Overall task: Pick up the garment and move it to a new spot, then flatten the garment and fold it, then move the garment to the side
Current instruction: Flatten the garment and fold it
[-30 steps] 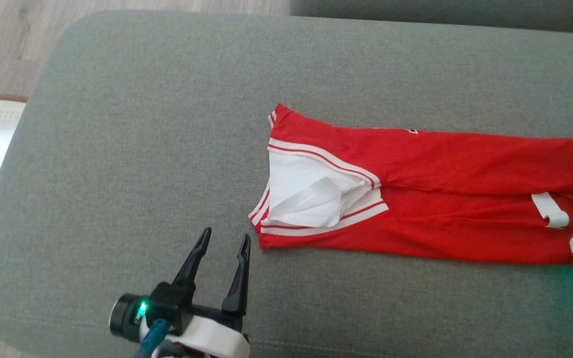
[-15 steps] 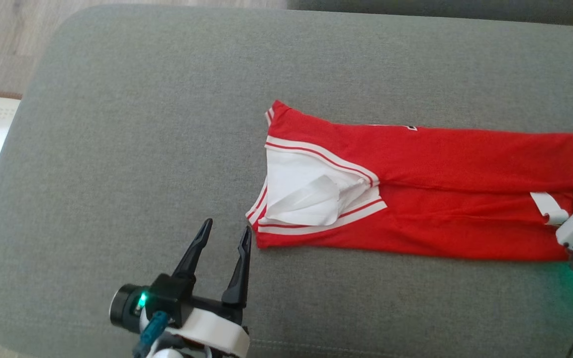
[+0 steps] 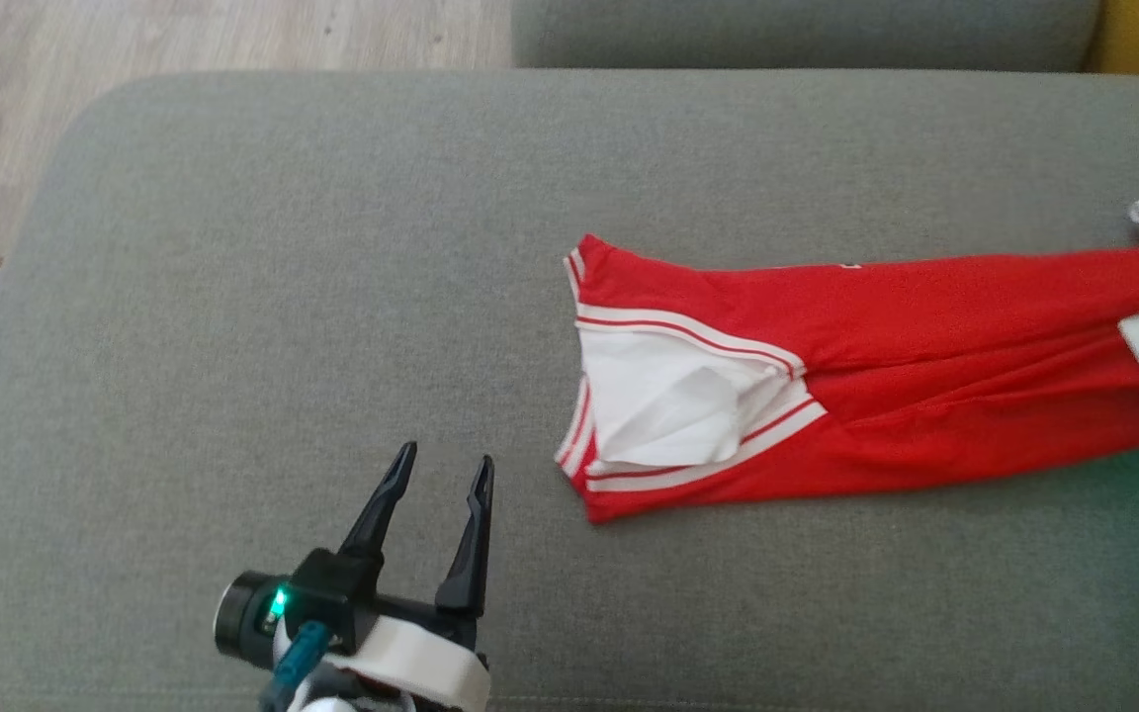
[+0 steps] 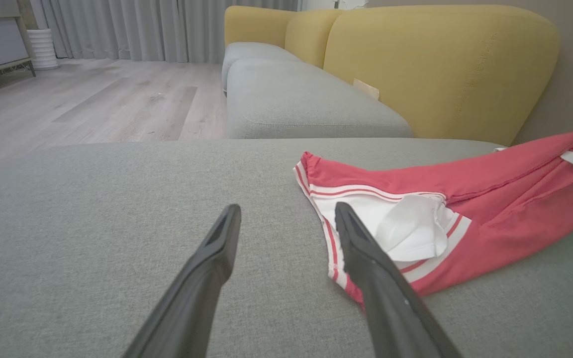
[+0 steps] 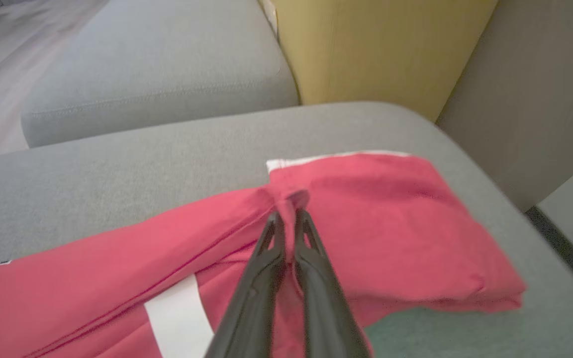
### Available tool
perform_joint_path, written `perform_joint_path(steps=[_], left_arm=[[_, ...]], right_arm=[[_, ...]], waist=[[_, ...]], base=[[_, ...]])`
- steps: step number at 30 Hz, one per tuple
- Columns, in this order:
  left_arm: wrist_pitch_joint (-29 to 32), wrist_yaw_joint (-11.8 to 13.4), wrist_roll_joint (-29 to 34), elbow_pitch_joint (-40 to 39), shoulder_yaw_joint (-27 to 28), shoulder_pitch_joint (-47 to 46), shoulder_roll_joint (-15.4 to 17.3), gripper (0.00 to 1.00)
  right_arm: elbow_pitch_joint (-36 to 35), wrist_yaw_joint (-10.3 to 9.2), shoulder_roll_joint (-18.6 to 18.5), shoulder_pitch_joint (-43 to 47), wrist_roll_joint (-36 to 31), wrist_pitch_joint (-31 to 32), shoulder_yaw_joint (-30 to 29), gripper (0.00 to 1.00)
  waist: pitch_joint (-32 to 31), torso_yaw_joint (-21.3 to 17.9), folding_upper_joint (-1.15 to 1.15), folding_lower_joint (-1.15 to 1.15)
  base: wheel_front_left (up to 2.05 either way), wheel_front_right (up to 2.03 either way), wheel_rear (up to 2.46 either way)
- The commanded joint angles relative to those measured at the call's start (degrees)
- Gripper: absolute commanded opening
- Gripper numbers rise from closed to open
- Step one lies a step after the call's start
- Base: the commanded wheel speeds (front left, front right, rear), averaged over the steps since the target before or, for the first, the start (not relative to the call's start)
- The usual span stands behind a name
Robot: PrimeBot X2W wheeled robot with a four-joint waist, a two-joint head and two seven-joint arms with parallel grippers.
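The garment [image 3: 886, 346] is a red jersey with white and red trim and a white inside, folded into a long strip on the grey sofa cushion [image 3: 283, 297]. Its collar end [image 4: 391, 223] lies left, and the other end runs off the right of the head view. My left gripper [image 3: 441, 465] stands open just left of the collar corner, holding nothing. In the right wrist view my right gripper [image 5: 287, 215] is shut on a pinch of the red garment [image 5: 391, 223], lifting that end, which drapes over beyond the fingers.
The grey cushion has a rounded left edge with wood floor [image 3: 134, 40] beyond it. A second grey seat [image 4: 291, 99] and yellow backrests [image 4: 440, 64] lie past the cushion. A wall panel [image 5: 540, 99] stands close to the right end.
The garment's right end has been lifted and drawn right and up, dragging the collar end rightward. The head camera has shifted too. The left gripper holds its place, open.
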Motion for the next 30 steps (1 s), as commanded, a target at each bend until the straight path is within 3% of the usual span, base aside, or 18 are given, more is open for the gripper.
perform_joint_path(steps=[1, 8, 19, 24, 30], left_arm=[[-0.70, -0.09, 0.42, -1.65, 1.96, -0.50, -0.41, 1.00], [-0.70, -0.23, -0.01, -0.61, 1.85, 0.76, -0.65, 1.00], [-0.70, -0.64, -0.85, 1.01, 0.88, 2.63, -0.83, 1.00], [-0.70, -1.04, -0.73, 1.54, 0.11, 2.48, -0.86, 1.00], [-0.70, -1.24, -0.69, 2.17, -0.34, 1.72, -0.88, 1.00]], right_arm=[[-2.47, -0.05, -1.87, -1.99, 0.03, 0.05, 1.27, 0.00], [-11.62, -0.05, -1.44, -1.49, 1.45, 4.22, 6.04, 0.00], [-31.44, -0.05, 9.92, 7.21, 3.85, 12.12, 14.29, 0.00], [-34.47, -0.05, 15.42, 9.11, 3.25, 13.32, 16.99, 0.00], [-33.34, -0.05, 18.77, 9.26, 2.84, 13.56, 20.52, 0.00]], waist=[[-0.69, -0.47, 0.00, 0.00], [-4.16, -0.59, 0.00, 0.00], [-7.96, 4.74, 0.00, 0.00], [-7.85, 7.50, 0.00, 0.00], [-6.89, 10.45, 0.00, 0.00]], base=[[0.00, 0.00, 0.00], [0.00, 0.00, 0.00], [0.00, 0.00, 0.00], [0.00, 0.00, 0.00], [0.00, 0.00, 0.00]])
